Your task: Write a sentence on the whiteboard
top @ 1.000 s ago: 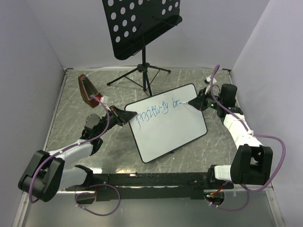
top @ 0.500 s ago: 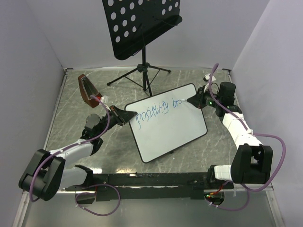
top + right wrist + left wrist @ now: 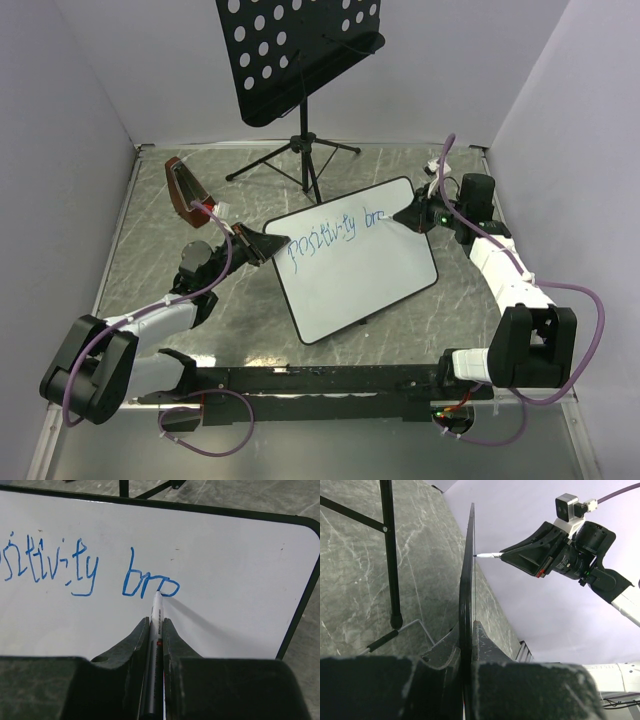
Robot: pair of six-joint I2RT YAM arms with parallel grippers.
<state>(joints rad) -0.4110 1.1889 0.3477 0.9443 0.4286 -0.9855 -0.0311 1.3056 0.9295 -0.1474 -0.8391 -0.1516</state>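
Observation:
The whiteboard (image 3: 360, 270) stands tilted in the middle of the table. My left gripper (image 3: 268, 245) is shut on its left edge; in the left wrist view the board (image 3: 467, 580) is edge-on between my jaws. My right gripper (image 3: 408, 215) is shut on a white marker (image 3: 156, 630), its tip touching the board (image 3: 240, 580). The sentence (image 3: 150, 582) reads "positivity bro" in blue, in one line (image 3: 335, 235). The marker tip (image 3: 487, 555) meets the board's face in the left wrist view.
A black perforated music stand (image 3: 300, 60) on a tripod stands behind the board. A brown-red object (image 3: 185, 190) lies at the back left. Grey walls close in the table on three sides.
My right gripper has moved the marker along the board's top right. The writing has grown from "br" to "bro". The left gripper has not moved.

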